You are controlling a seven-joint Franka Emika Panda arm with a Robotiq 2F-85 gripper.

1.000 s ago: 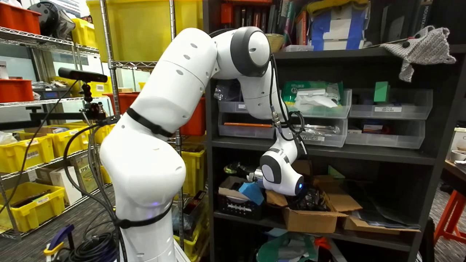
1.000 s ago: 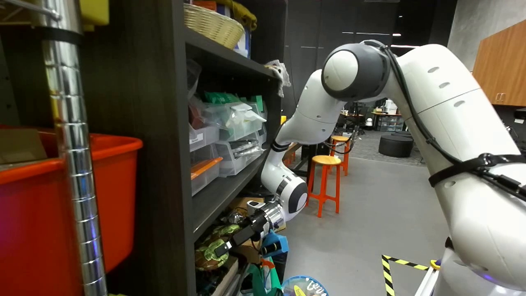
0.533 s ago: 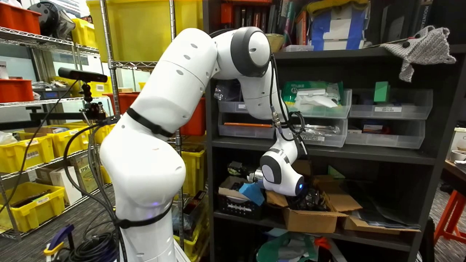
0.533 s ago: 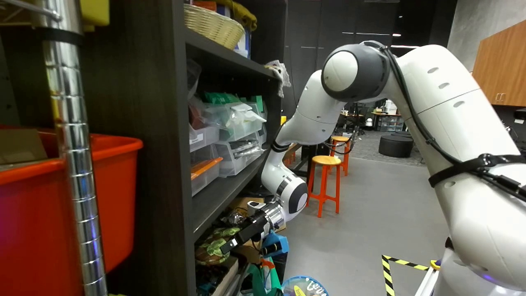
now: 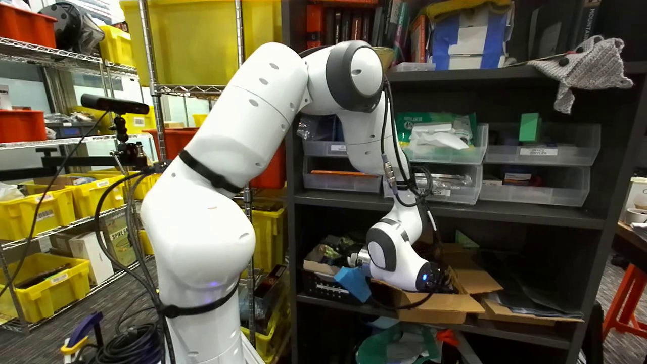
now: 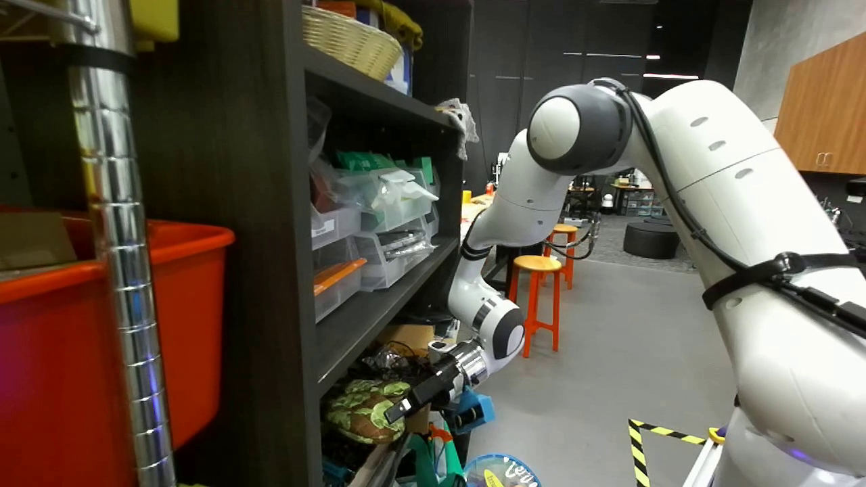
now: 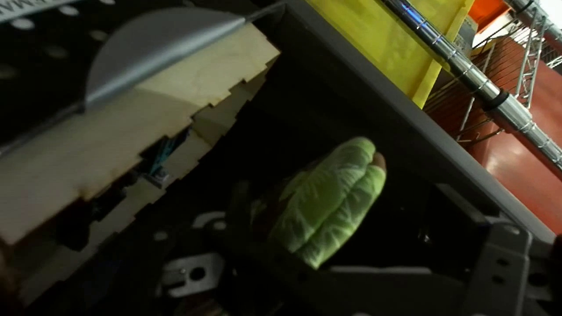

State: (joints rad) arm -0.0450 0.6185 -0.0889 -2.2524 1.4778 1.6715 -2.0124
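Observation:
My gripper [image 6: 399, 410] reaches into the lower bay of the dark shelf, tilted downward. In the wrist view the gripper [image 7: 350, 193] is open, with dark fingers left and right and a wide gap. A soft green-and-brown leaf-patterned thing [image 7: 329, 197] lies between them, closer to the left finger. Its near end is hidden by the gripper, so contact is unclear. The patterned thing shows in both exterior views [image 5: 331, 251] [image 6: 362, 409], over a black perforated crate [image 5: 328, 290]. A pale board with a stepped edge [image 7: 145, 114] is beside it. A blue part [image 5: 355, 284] sits on my wrist.
A shelf board [image 5: 485, 212] with clear bins [image 5: 445, 194] is above the gripper. An open cardboard box [image 5: 440, 308] stands beside the crate, under my wrist. The shelf's side panel [image 6: 308, 237], a metal pole [image 6: 128, 291] and an orange bin [image 6: 196, 325] are near.
The arm has shifted a little outward from the shelf and lower. The patterned thing has also shifted slightly down and now shows more beside the gripper.

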